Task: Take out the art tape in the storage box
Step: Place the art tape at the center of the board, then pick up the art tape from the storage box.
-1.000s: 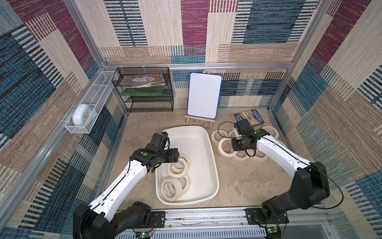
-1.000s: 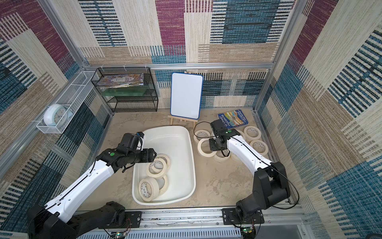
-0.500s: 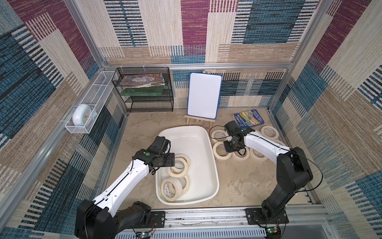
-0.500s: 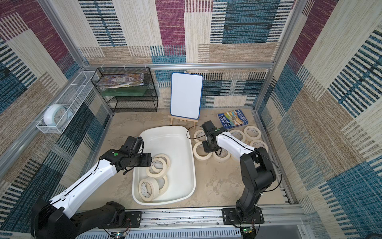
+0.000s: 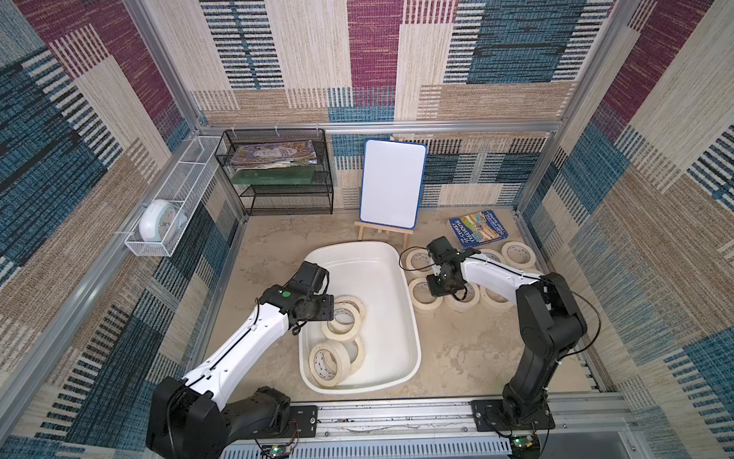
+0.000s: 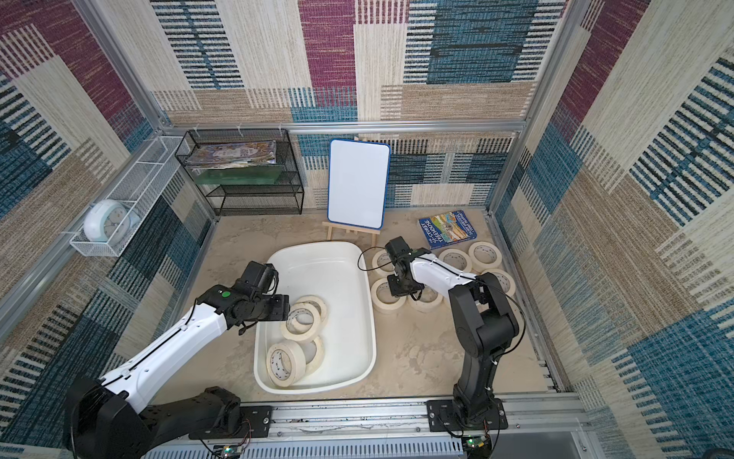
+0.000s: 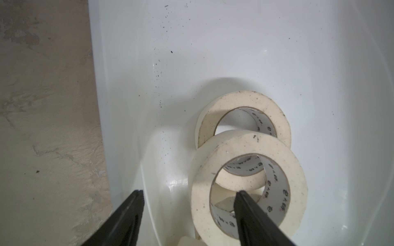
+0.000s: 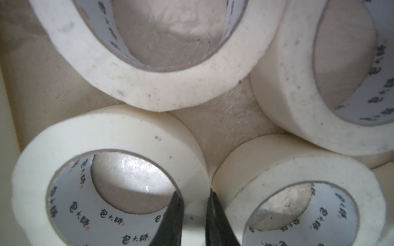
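Art tape (image 7: 245, 142), judged light and stiff, is taken by the ring wall: straddled by the spread left gripper (image 7: 188, 191), clamped in the right gripper (image 8: 194, 192).

Cream masking-tape rolls (image 6: 302, 322), some boxed, some out
A heap lies in the large white oblong plastic storage box (image 6: 329, 270); the left claw (image 6: 286, 310) reaches over its rim to the topmost roll; the others lie around the right claw (image 6: 398, 292) on the beige desk (image 6: 417, 357).

Edges crop several art tape (image 8: 106, 132) rolls.
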Available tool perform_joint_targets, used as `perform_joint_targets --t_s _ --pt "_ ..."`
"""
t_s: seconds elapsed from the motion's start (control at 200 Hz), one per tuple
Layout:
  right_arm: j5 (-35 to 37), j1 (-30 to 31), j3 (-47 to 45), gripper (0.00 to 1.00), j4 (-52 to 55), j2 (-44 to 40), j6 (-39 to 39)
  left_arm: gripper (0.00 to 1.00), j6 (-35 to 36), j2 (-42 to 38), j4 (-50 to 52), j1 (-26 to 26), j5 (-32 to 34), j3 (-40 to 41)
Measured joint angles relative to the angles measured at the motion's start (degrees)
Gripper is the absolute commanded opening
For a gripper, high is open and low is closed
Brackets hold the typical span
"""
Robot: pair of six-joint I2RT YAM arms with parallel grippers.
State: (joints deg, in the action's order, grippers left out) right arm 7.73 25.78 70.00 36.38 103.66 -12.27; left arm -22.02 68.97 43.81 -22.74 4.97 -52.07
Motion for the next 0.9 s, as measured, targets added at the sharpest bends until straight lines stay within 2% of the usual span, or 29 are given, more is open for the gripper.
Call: perform_joint_targets --t_s 0.085,0.18,0.366,0.546,0.681,0.771,0.901 --pt "-0.07 0.02 -0.24 0.42 -0.72 -0.44 -0.17 0.72 0.42 1.42 0.17 0.00 0.44 -0.11" --pt "0.31 0.00 -0.42 0.49 -1.42 -2.32 -0.24 0.71 0.66 2.56 0.15 0.00 0.35 -0.17" --pt "0.46 0.00 -0.42 0.51 -1.99 -8.59 -0.66 0.66 1.05 3.61 -0.17 -0.15 -1.95 0.15" --pt "-3.87 0.72 -0.85 0.51 -2.16 -13.29 -0.83 0.59 1.03 5.88 -1.64 -0.28 -4.13 1.51" --pt "-6.99 3.04 -1.11 0.51 -2.08 -15.82 -1.33 0.47 1.05 9.01 -3.15 -0.26 -5.97 1.62" --pt "-9.07 4.59 -0.90 0.51 -2.12 -16.57 -1.81 0.31 1.03 10.23 -3.80 -0.26 -6.49 1.75" --pt "-11.50 7.65 -0.20 0.51 -2.43 -16.68 -2.99 0.17 1.62 10.19 -3.39 -0.24 -6.25 0.22"
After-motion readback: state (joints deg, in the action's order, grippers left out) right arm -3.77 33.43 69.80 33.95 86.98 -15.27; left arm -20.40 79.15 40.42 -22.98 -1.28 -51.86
